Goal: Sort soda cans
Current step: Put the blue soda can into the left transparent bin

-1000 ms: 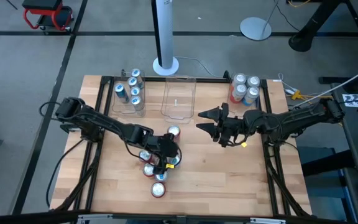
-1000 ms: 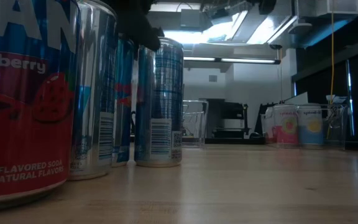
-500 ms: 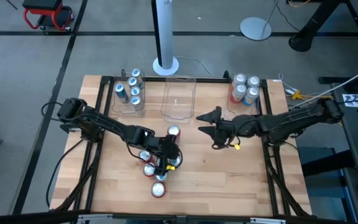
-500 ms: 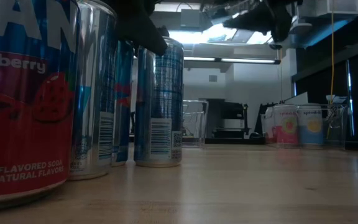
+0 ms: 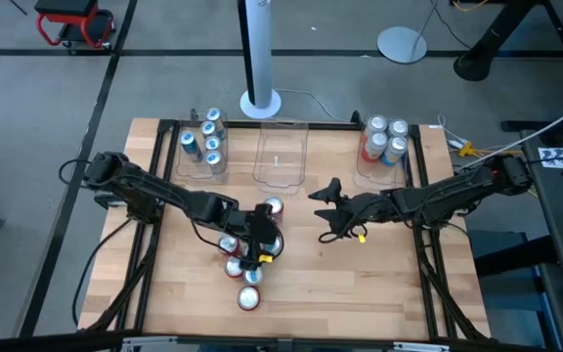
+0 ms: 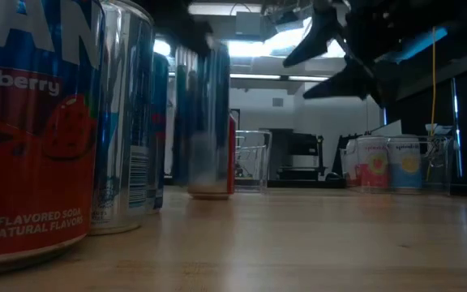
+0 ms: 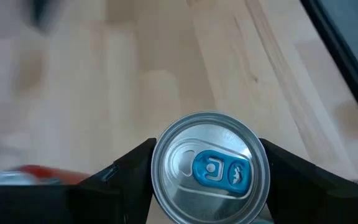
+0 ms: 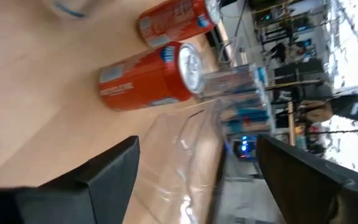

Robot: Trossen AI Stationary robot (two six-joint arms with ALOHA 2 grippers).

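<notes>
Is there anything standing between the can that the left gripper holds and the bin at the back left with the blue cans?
Nothing visible blocks it. The left gripper grips the blue-tabbed can; bare table lies between it and the back-left bin. Some of the other loose cans stand nearer the front edge.

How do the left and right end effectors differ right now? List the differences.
The left end effector is shut on a blue-tabbed can; the right end effector is open and holds nothing. The left one sits among the can cluster; the right one is apart from it, over bare wood. Both are near the middle of the table.
</notes>
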